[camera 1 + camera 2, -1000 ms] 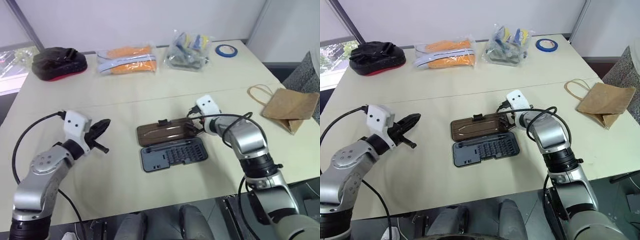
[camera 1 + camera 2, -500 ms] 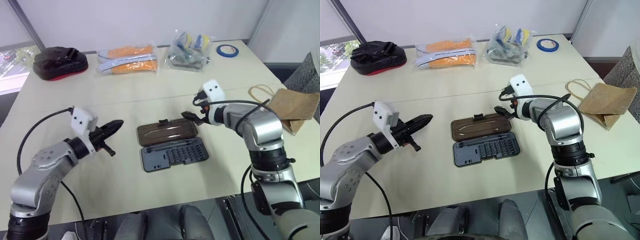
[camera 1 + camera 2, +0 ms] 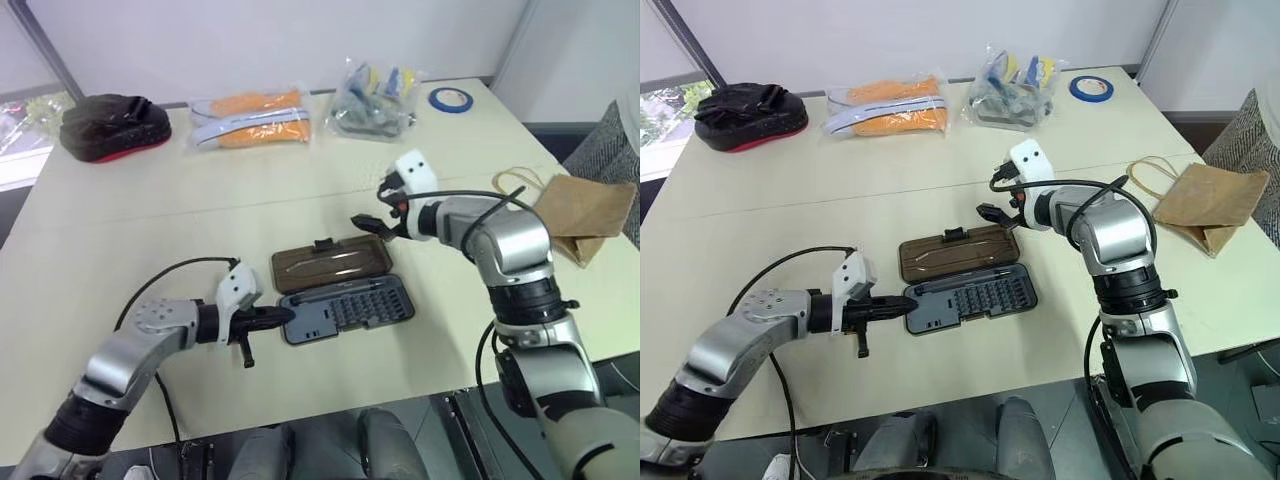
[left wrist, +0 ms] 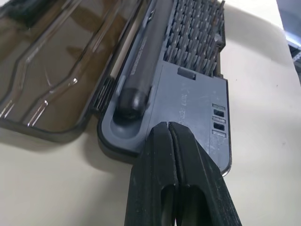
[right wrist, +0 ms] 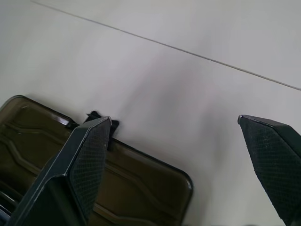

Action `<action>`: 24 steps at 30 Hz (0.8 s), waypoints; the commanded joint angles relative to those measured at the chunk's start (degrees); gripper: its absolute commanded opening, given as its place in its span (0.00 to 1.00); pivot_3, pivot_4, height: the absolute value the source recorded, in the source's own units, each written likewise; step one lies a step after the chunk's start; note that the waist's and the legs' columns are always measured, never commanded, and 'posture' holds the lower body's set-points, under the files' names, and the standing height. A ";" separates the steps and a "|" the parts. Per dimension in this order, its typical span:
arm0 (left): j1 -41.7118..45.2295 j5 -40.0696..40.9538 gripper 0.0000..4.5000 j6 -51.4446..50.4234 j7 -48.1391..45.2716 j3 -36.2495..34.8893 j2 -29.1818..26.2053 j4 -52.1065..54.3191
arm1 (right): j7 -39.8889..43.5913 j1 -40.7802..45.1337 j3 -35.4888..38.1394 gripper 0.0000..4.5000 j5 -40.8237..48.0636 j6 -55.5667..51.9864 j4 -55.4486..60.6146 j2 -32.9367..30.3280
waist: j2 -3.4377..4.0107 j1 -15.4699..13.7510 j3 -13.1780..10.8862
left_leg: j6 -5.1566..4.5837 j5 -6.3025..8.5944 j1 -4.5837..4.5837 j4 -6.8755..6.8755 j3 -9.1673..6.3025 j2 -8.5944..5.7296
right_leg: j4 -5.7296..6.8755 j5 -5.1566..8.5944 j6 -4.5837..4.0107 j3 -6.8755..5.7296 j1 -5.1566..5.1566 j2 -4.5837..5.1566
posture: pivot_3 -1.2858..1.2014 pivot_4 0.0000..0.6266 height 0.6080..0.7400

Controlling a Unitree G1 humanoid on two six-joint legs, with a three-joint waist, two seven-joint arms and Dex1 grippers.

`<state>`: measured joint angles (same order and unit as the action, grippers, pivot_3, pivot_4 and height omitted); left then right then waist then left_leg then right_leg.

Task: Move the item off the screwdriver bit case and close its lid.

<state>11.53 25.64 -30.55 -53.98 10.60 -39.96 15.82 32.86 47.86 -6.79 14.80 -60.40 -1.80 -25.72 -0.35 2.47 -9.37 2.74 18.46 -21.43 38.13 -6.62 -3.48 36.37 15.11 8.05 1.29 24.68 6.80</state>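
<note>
Lying open flat on the pale beige counter point(image 3: 150, 230), the hinged plastic screwdriver bit case point(image 3: 340, 292) is showing its grey-blue tray of small bits point(image 3: 345, 308) nearest the robot, with the glossy brownish-tinted dark lid point(image 3: 330, 264) folded out beyond it, latch tab pointing away. Nothing is sitting on the case. The small crumpled brown kraft paper bag with thin tan loop handles point(image 3: 580, 212) is resting well apart, near the counter's right edge.

The left claw point(image 3: 283, 315) is lying low over the counter, pointing right, its two black fingers pressed together with nothing between them; the tips are sitting at the tray's left end, just at the edge in the left wrist view point(image 4: 170, 129); contact is hard to judge.

The right claw point(image 3: 372, 226) is hovering just past the lid's far right corner, fingers spread wide and gripping nothing.

At the far side are sitting a black-and-red pouch point(image 3: 112, 125), a clear bag of orange items point(image 3: 255, 118), another clear bag point(image 3: 375, 95) and a blue tape roll point(image 3: 448, 99).
</note>
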 commanded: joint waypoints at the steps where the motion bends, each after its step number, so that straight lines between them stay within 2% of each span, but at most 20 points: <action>1: 0.07 -2.16 0.00 2.23 -2.00 1.90 0.58 -2.33 | 0.87 1.75 -1.63 0.99 -0.69 2.43 -0.28 0.27 | 0.00 -0.06 0.00 | 0.00 0.00 0.00 0.01 0.00 0.00 | 0.00 0.00 0.00 0.00 -0.01 0.00 | 0.52 0.24 1.00; 6: 0.75 -3.57 0.00 3.21 -3.97 3.27 1.52 -4.48 | 3.31 2.11 -4.00 0.99 -2.08 6.48 -2.02 -1.10 | 0.00 -0.22 0.00 | 0.00 0.00 0.01 0.03 -0.01 -0.01 | 0.00 0.00 0.00 0.00 -0.03 0.02 | 0.52 0.24 1.00; 12: 1.78 -5.98 0.00 5.56 -5.29 4.73 2.49 -8.23 | 10.74 4.28 -5.58 0.99 -2.52 13.28 -6.79 -3.41 | 0.01 -0.16 0.01 | 0.00 0.00 0.05 0.04 0.01 -0.02 | 0.01 0.00 0.00 -0.01 -0.07 0.02 | 0.52 0.24 1.00; 24: 2.18 -7.09 0.00 6.78 -5.27 4.07 3.19 -9.44 | 20.18 8.77 -11.44 0.99 -11.25 29.70 -26.93 -3.75 | 0.02 -0.08 0.03 | 0.00 0.00 0.08 0.08 -0.01 -0.02 | 0.03 0.00 0.00 -0.03 -0.12 0.02 | 0.52 0.24 1.00</action>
<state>14.75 21.26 -22.89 -59.84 13.37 -36.33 8.29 52.09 55.14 -17.93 4.83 -33.49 -28.25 -29.73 -0.33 2.39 -9.34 2.75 18.45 -21.35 38.20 -6.63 -3.50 36.40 15.10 8.05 1.26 24.56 6.81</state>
